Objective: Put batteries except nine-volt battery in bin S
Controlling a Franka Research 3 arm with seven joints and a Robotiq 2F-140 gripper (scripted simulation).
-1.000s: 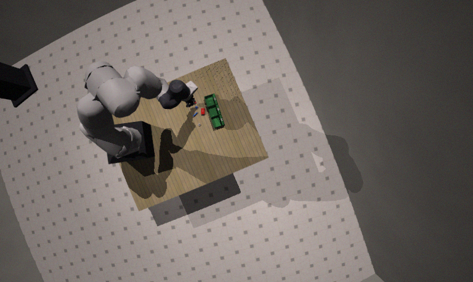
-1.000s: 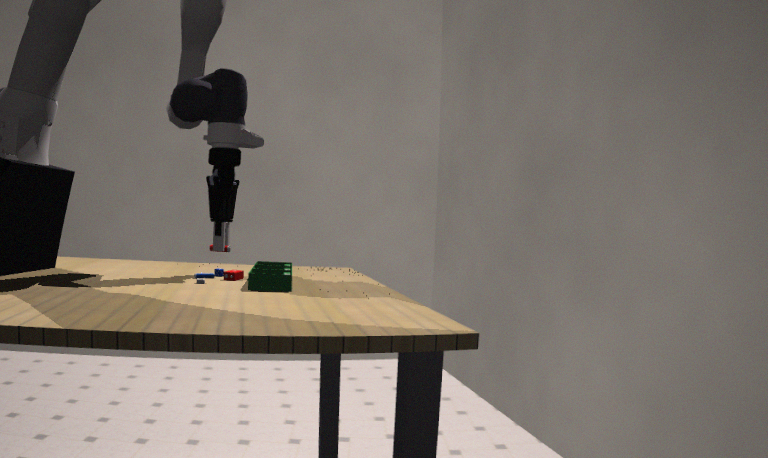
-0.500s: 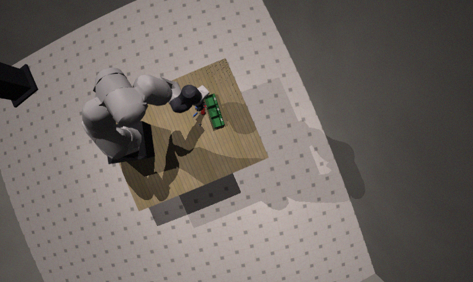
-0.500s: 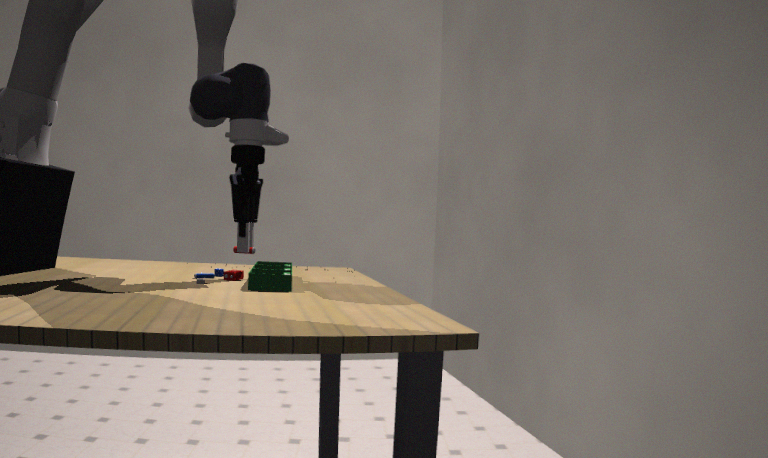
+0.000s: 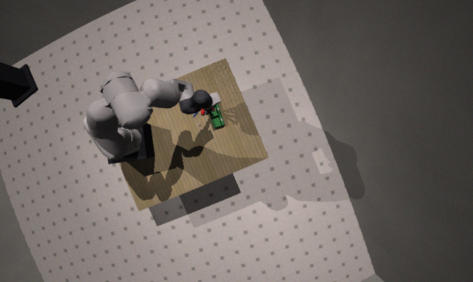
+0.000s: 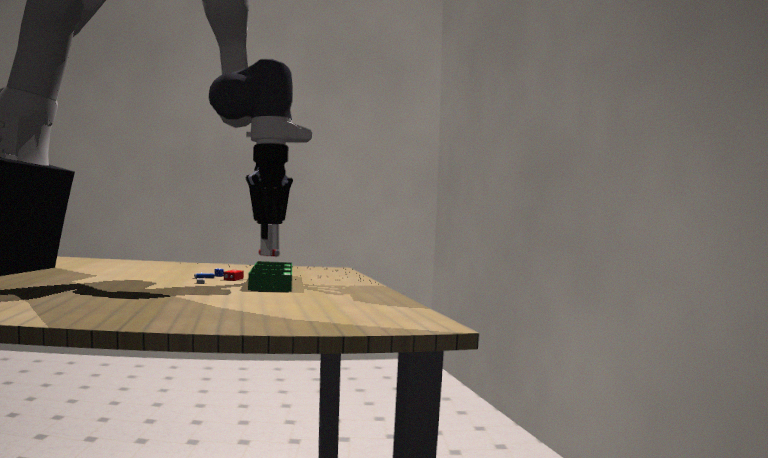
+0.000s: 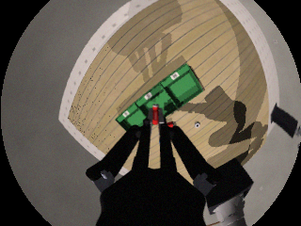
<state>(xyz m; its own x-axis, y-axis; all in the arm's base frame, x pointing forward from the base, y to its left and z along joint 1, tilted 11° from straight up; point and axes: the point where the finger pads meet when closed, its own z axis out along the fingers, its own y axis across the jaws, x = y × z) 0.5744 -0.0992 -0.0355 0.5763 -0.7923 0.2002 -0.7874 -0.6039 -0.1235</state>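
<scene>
Exterior: fingers (image 6: 269, 244) pinching a red battery (image 6: 270, 241) above green bins (image 6: 270, 276); labels perhaps visible on wrist only.

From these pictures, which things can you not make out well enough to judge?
- Labels on the green bins: white tags show in the wrist view, letters too small to read.
- The thing in the gripper: red, type unclear.
- Small blue and red items: too tiny to name; in the top view the wrist partly covers them.
</scene>
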